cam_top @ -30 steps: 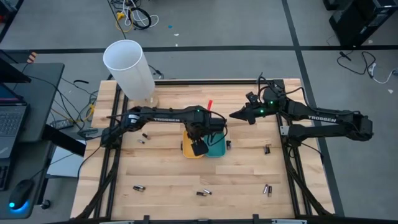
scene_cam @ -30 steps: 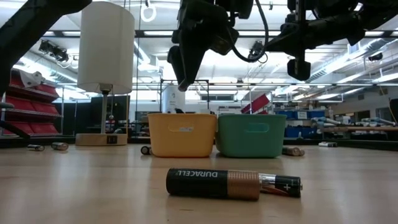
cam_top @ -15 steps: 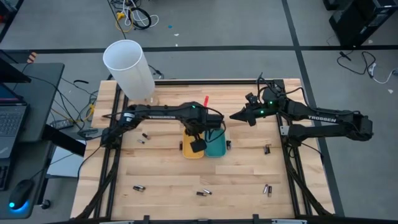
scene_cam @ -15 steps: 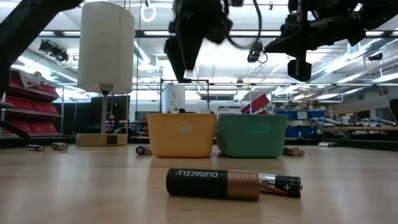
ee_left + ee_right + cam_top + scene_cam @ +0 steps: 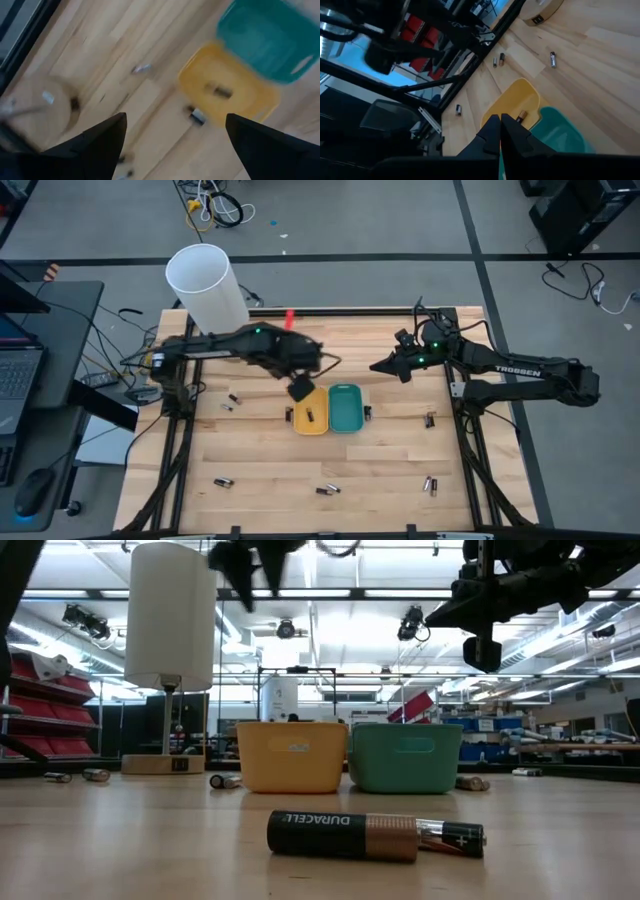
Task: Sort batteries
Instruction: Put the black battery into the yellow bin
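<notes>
The yellow tray (image 5: 310, 412) and the teal tray (image 5: 345, 408) stand side by side at mid table. One battery (image 5: 310, 417) lies in the yellow tray (image 5: 227, 92). Other batteries lie loose on the wood: two by the left arm (image 5: 229, 401), one at the tray's left wall (image 5: 197, 116), several near the front edge (image 5: 327, 490), two close to the low camera (image 5: 375, 835). My left gripper (image 5: 300, 388) hangs open, high above the yellow tray's far left corner, with nothing between its fingers (image 5: 112, 135). My right gripper (image 5: 375, 366) is shut and empty, in the air beyond the teal tray.
A white lamp (image 5: 205, 285) on a wooden base (image 5: 35, 107) stands at the far left corner. More batteries (image 5: 430, 419) lie right of the teal tray (image 5: 368, 412) and by the right arm. Black frame rails run along the table's left and right edges.
My left gripper has risen from just over the yellow tray and drawn back toward the table's far left, rolling as it went. The battery in the yellow tray, covered by the gripper before, shows now. My right arm has kept still.
</notes>
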Tool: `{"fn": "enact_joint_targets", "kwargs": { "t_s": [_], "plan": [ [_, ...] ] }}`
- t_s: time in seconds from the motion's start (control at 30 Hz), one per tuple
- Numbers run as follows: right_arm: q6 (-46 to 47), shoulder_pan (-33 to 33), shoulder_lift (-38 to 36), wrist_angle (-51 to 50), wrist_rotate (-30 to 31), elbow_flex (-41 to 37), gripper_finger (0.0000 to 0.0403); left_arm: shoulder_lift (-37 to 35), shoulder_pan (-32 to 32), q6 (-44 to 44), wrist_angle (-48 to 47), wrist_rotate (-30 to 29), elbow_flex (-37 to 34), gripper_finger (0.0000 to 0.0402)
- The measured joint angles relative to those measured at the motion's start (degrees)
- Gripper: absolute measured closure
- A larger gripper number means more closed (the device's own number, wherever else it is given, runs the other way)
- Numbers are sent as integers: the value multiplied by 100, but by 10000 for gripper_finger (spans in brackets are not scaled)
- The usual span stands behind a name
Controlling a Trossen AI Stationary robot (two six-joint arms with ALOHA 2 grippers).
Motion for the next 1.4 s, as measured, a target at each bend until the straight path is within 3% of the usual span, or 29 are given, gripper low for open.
{"fn": "enact_joint_targets", "kwargs": {
  "t_s": [0.23, 0.43, 0.57, 0.73, 1.0, 1.2, 1.4],
  "plan": [
    [-39, -10, 0, -195, 17, -2, 401, -1229, -337, -636, 279, 444, -2568, 46],
    [-138, -124, 0, -207, 61, -2, 401, -2284, -358, -1287, 1764, 980, -4784, 46],
    [-136, -184, 0, -205, 61, -2, 401, -2559, -356, -1533, 2203, 932, -5695, 46],
    [-93, -184, 0, -205, 124, -2, 401, -2563, -345, -1537, 2338, 924, -6350, 46],
    [244, -184, 9, -201, 400, -2, 401, -2563, 29, -1540, 3359, 1128, -7241, 46],
    [418, -184, 9, -202, 400, -2, 401, -2563, 292, -1479, 3347, 974, -7378, 46],
    [468, -184, 9, -202, 406, -2, 401, -2561, 593, -859, 3664, 884, -7378, 46]
  ]
}}
